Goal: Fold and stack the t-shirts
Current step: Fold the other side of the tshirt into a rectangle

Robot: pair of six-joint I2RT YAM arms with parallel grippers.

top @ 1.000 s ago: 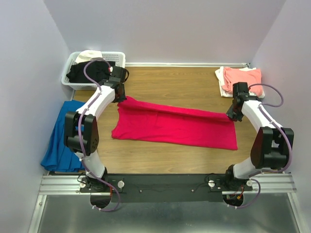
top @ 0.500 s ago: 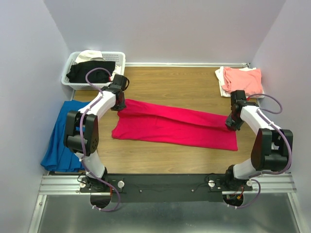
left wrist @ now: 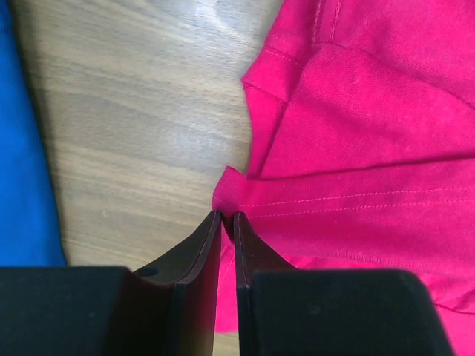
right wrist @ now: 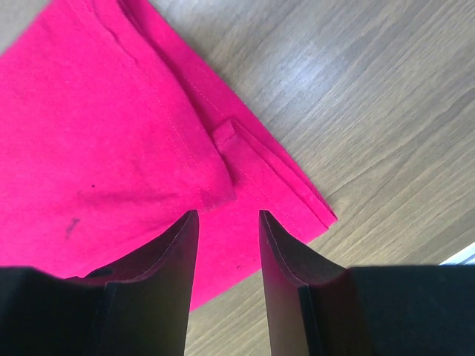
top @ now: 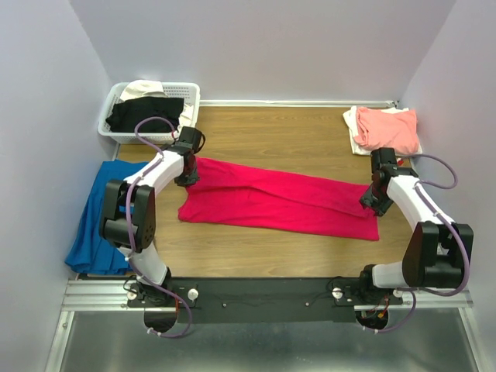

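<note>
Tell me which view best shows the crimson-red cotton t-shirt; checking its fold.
Top external: the whole crimson-red cotton t-shirt, folded long. Left wrist shows one end only, right wrist one hemmed corner.

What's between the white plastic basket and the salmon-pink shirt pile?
Only bare wooden table separates white lattice basket from salmon-pink t-shirt pile, per the top view.

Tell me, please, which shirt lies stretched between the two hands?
The red shirt, stretched across the middle; the pink shirt sits folded far right, the black shirt lies bunched in the basket.
</note>
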